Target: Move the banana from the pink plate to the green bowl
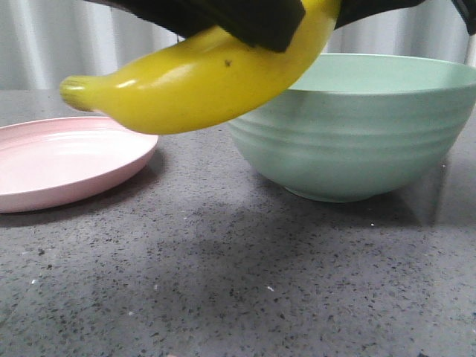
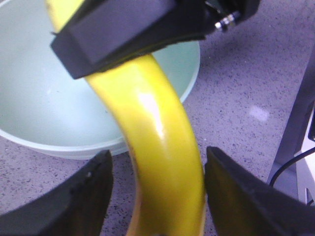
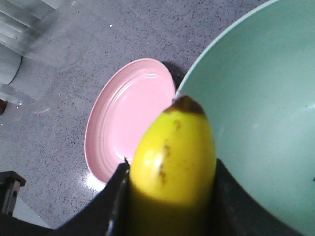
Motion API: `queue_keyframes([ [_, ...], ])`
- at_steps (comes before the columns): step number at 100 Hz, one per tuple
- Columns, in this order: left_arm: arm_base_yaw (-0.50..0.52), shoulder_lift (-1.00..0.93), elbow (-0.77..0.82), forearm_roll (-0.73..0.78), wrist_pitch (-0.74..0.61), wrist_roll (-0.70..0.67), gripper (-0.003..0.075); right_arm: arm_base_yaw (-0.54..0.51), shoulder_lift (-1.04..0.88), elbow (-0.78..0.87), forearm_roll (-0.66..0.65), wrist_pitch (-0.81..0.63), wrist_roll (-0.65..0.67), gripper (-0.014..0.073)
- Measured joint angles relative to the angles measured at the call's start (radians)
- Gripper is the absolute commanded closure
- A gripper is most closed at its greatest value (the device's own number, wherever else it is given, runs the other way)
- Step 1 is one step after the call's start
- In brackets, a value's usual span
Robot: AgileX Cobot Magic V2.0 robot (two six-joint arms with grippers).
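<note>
Banana (image 1: 201, 82) is off the plate (image 1: 44, 171) and in the air above the table (image 1: 223, 282), partly in front of the bowl (image 1: 349, 149); the plate is bare and the bowl, as far as its inside shows, holds nothing. Right tool (image 3: 172, 196): clamped on the banana, a finger pressed against each side in its wrist view, the dark tip pointing out past the fingers toward the bowl rim and the plate beyond. Left tool (image 2: 157, 196): jaws apart, one either side of the banana lower along its length; a gap shows on one side, the other finger is at or very near the skin; judged not to be carrying it. Long axis, front view: runs across the scene, greenish stem end low over the near edge of the plate, the other end rising toward the bowl and hidden under the dark tool body at the top. Left wrist view places part of the banana over the bowl's rim and interior, the rest outside it over the table. Judgement: lift is done, carry is partway; the coming move turns on shifting the banana further toward the bowl side until its whole length clears the rim, then lowering; the right arm has the load; risk is the low stem end catching the rim.
</note>
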Motion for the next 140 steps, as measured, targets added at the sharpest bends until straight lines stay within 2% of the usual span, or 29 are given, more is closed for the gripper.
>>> queue_keyframes([
  [22,0.058,-0.089,0.000,-0.004,0.000,0.000,0.0328,-0.008,-0.082,0.000,-0.066,-0.078,-0.032,0.0664],
  [53,0.068,-0.164,0.000,-0.002,-0.002,0.000,0.0331,-0.090,-0.134,0.000,-0.460,-0.228,-0.037,0.0664],
  [73,0.068,-0.164,0.000,-0.002,-0.002,0.000,0.0331,-0.106,-0.039,0.000,-0.554,-0.228,-0.037,0.0660],
  [85,0.068,-0.164,0.000,-0.002,-0.002,0.000,0.0331,-0.106,0.033,0.000,-0.567,-0.226,-0.037,0.0567],
  [102,0.068,-0.164,0.000,-0.002,-0.002,0.000,0.0331,-0.106,0.074,0.000,-0.573,-0.224,-0.037,0.0251],
  [107,0.068,-0.164,0.000,-0.002,-0.002,0.000,0.0331,-0.106,0.074,0.000,-0.573,-0.226,-0.037,0.0200],
  [140,0.068,-0.164,0.000,-0.002,-0.002,0.000,0.0331,-0.106,0.067,0.000,-0.581,-0.322,-0.039,0.0187],
])
